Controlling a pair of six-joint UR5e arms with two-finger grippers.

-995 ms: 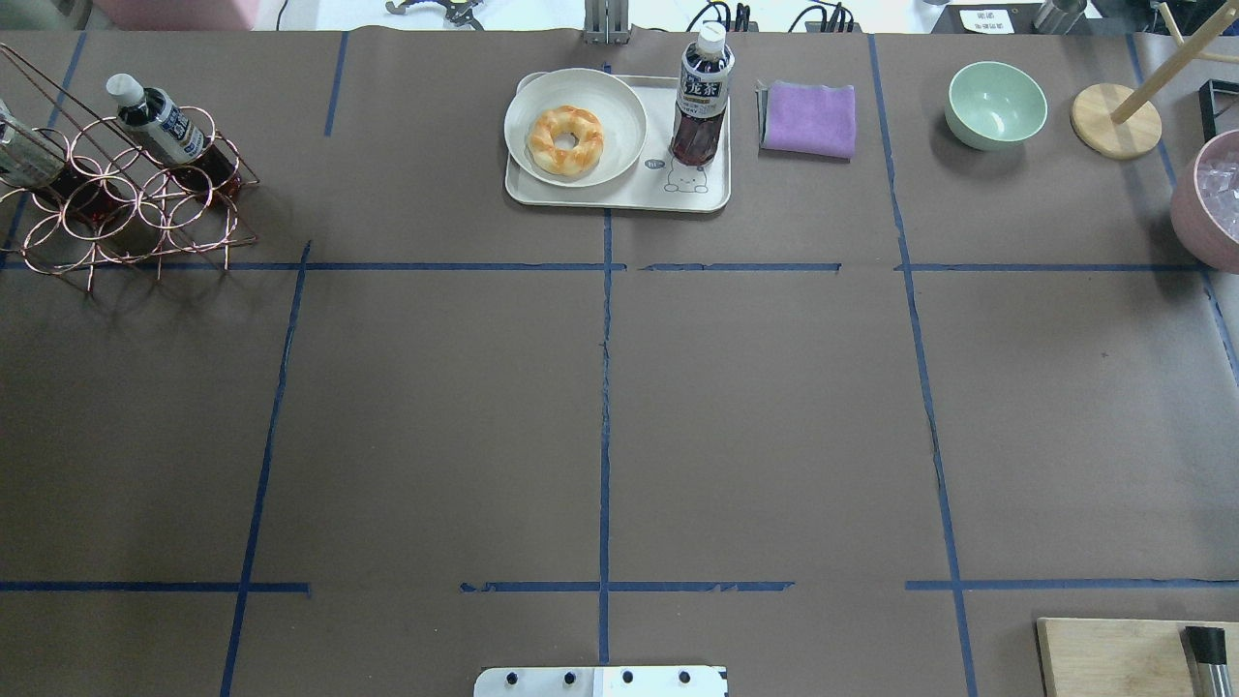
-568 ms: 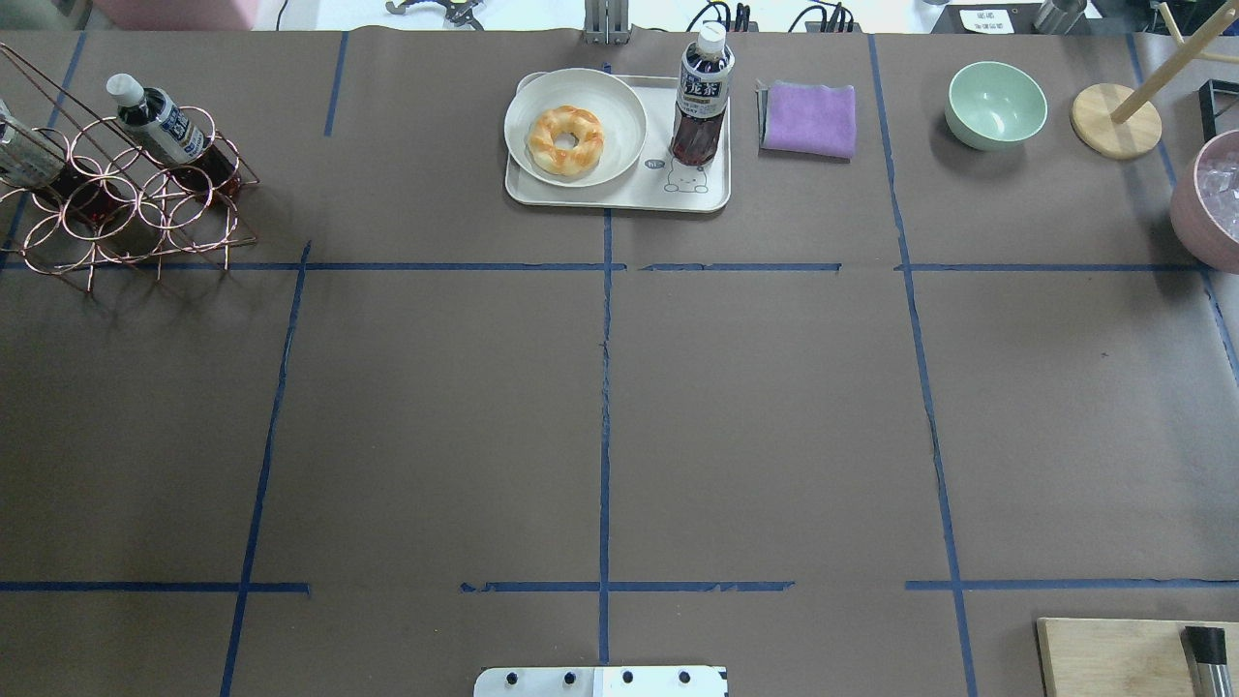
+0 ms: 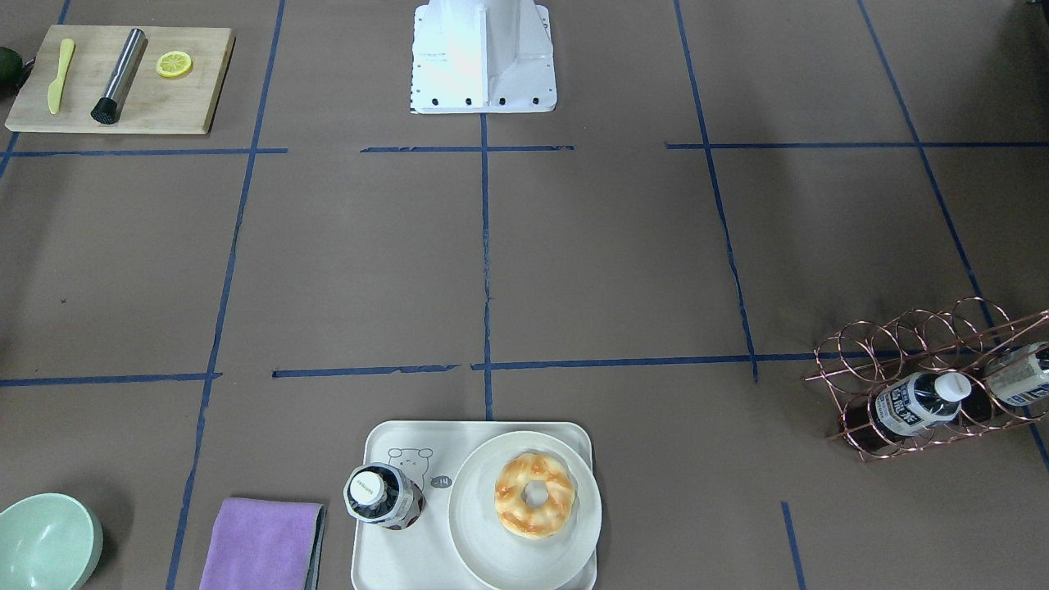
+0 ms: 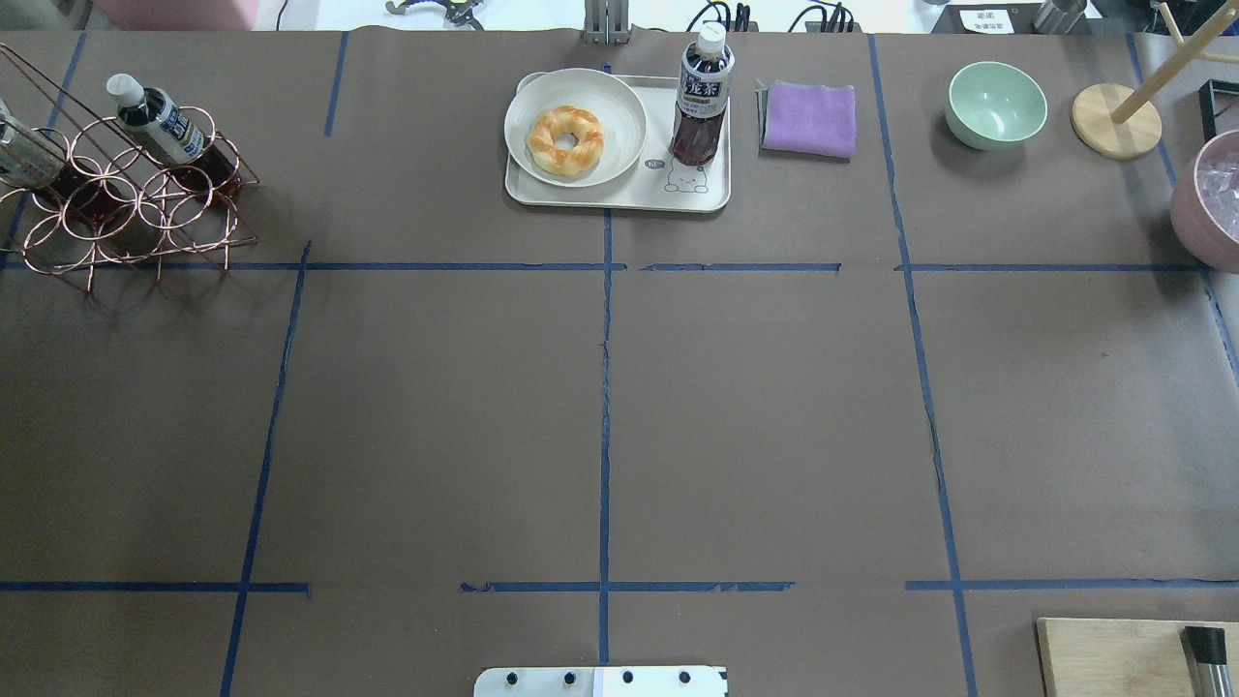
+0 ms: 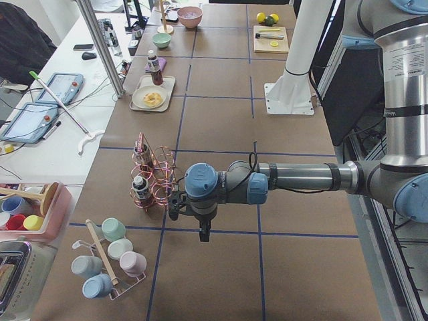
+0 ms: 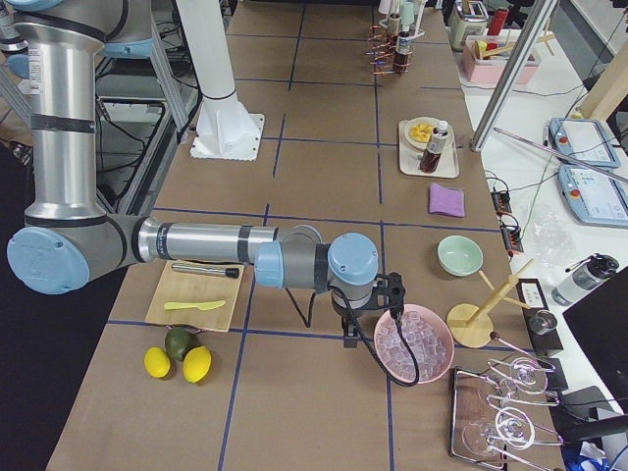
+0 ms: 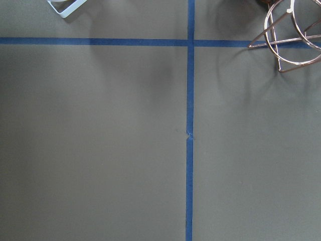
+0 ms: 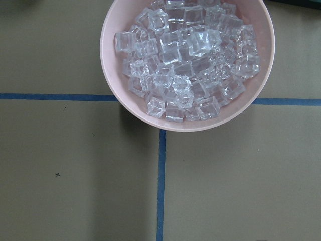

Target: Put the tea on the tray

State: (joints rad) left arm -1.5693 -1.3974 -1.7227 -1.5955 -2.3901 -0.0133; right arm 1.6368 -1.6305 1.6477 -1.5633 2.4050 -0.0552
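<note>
Rack (image 4: 135, 184) of copper wire sits just beside the left gripper (image 5: 202, 234), with 2 bottles (image 4: 160, 121) lying in its rings. That gripper hangs over the table (image 4: 436, 407) pointing down. It is wide open. Its wrist view shows 1 corner of the rack and bare table crossed by tape lines (image 7: 189, 150).

Well apart from it, toward the middle of the table's far edge, lies the tray (image 4: 619, 194). On the tray rest a plate (image 4: 624, 106) with a donut (image 4: 564, 141). Beside the plate, on the right gripper's side, stands the tea (image 4: 702, 97), upright and capped, touched by neither gripper.

Further toward the right gripper come a cloth (image 4: 809, 118) and a green bowl (image 4: 996, 105). The right gripper (image 6: 350, 339) hangs pointing down just beside a pink bowl (image 8: 165, 125) heaped with ice (image 8: 190, 55). It is wide open too.
</note>
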